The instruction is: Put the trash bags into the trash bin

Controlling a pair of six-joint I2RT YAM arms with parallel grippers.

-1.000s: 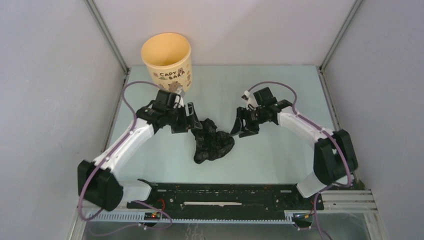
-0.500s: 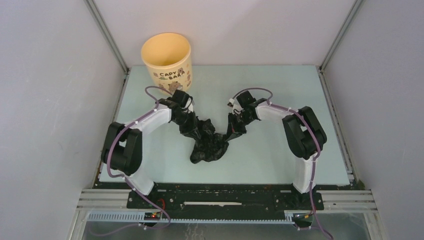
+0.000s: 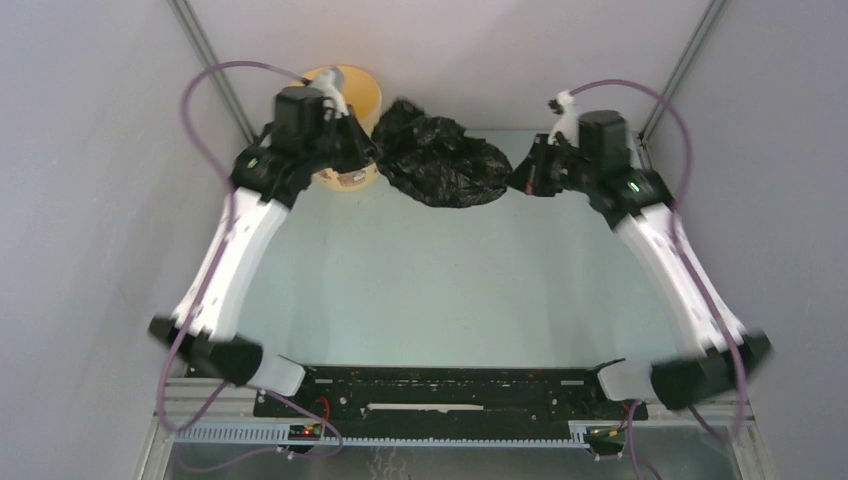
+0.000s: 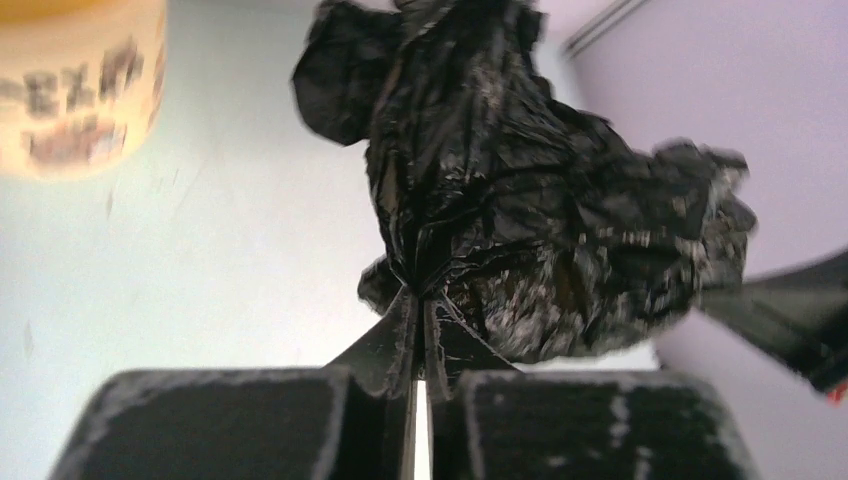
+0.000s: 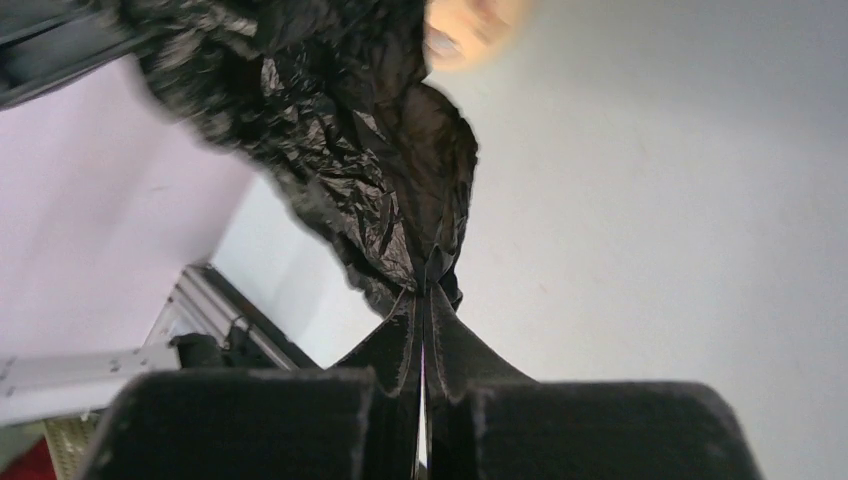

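Note:
A crinkled black trash bag [image 3: 440, 155] hangs stretched between my two grippers at the far middle of the table. My left gripper [image 3: 372, 152] is shut on its left edge, seen pinched at the fingertips in the left wrist view [image 4: 420, 292]. My right gripper [image 3: 517, 178] is shut on its right edge, also pinched in the right wrist view [image 5: 425, 292]. The pale yellow trash bin [image 3: 350, 100] stands at the far left behind my left wrist, partly hidden by it. It also shows in the left wrist view [image 4: 75, 95] with blurred lettering, and as a blurred patch in the right wrist view [image 5: 470, 30].
Grey walls close in on the back and both sides, with metal frame struts [image 3: 210, 60] at the far corners. The pale table top [image 3: 430, 290] lies between the arms. A black rail [image 3: 450, 390] runs along the near edge between the arm bases.

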